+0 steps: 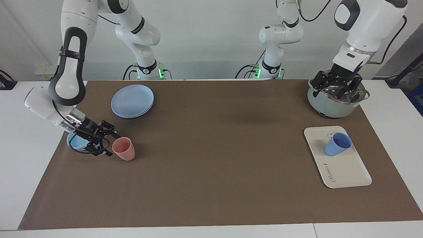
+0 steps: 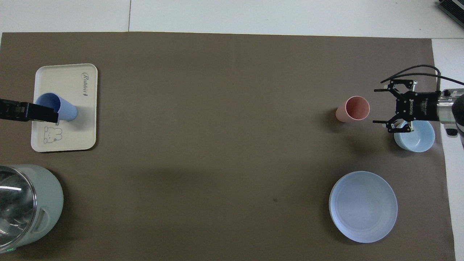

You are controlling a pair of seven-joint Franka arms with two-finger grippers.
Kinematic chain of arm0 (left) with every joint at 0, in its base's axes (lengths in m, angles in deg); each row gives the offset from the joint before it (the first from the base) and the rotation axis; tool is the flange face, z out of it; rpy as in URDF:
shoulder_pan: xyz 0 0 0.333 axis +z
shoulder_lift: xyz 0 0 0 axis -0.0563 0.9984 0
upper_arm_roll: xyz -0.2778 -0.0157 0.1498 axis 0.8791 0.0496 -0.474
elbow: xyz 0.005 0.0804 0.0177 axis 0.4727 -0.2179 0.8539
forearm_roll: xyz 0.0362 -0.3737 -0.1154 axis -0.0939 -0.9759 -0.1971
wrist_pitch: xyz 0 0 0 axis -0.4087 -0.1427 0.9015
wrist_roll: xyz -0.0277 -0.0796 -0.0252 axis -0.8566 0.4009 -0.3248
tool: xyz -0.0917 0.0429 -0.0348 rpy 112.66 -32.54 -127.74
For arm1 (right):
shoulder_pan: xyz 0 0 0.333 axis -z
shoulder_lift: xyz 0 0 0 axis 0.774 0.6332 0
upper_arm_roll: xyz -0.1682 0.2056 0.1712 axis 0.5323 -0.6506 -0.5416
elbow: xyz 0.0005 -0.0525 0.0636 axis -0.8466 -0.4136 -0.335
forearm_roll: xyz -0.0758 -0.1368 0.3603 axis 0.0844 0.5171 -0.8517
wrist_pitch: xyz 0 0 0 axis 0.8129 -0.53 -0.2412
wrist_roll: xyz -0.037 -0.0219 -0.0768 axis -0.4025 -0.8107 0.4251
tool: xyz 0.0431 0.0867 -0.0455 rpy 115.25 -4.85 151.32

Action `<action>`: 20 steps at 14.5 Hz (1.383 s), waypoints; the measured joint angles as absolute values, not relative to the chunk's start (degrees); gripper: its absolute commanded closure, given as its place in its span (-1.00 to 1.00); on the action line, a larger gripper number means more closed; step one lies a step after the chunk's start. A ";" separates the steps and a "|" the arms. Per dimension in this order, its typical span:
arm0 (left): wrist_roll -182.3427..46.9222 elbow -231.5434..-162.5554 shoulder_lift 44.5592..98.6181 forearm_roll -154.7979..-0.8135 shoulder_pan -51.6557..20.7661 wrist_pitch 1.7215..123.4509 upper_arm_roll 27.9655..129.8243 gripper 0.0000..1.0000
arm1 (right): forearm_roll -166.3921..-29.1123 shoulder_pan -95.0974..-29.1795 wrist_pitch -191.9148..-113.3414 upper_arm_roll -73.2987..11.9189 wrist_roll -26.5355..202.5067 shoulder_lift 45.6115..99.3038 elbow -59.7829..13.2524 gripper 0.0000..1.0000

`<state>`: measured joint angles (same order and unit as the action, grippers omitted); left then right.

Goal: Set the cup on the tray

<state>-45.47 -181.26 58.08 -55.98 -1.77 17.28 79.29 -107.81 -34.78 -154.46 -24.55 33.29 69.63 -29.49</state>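
1. The cup (image 1: 337,144) stands upright on the tray (image 1: 347,172), near the tray's middle; nothing holds it. Judged from this, the placing is done or all but done.
2. The left pincer (image 1: 336,86) hangs high over the tray; the lidded pot (image 1: 337,100) sits nearer the robots than the tray. Its fingers are spread and hold nothing.
3. The right pincer (image 1: 106,142) is low at the right arm's end of the table, well apart from the tray, over the edge of the light-blue bowl (image 1: 76,142) and just beside the pink cup (image 1: 124,149). Its fingers are spread wide around nothing.
4. Advice for the step: the left arm should withdraw high and clear of the tray, so the light cup is not knocked; the right arm should leave the pink cup unpushed.
5. Surface: a brown mat (image 1: 211,158) covers the white table (image 1: 19,158). A round blue plate (image 1: 132,100) lies near the right arm's base. The wall is plain white.
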 measured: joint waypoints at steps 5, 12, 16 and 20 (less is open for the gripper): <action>-45.34 -179.38 59.07 -54.16 -1.85 12.32 79.39 -1.00 | -91.24 -39.01 -147.59 -25.19 44.28 64.27 -29.65 -0.98; -46.23 -179.38 59.15 -54.29 -2.20 12.54 79.54 -1.00 | -74.02 -49.02 -144.08 -25.46 66.03 58.35 -29.08 -0.98; -46.44 -180.11 59.15 -54.37 -2.27 12.58 79.56 -1.00 | -70.27 -48.87 -137.34 -25.45 69.45 56.76 -23.24 -0.98; -46.64 -180.15 59.15 -54.37 -2.15 12.58 79.06 -1.00 | -69.24 -48.89 -127.97 -25.51 69.53 56.70 -14.01 -0.98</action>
<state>-46.64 -180.15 59.15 -54.37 -2.15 12.58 79.06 -69.24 -48.89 -127.97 -25.51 69.53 56.70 -14.01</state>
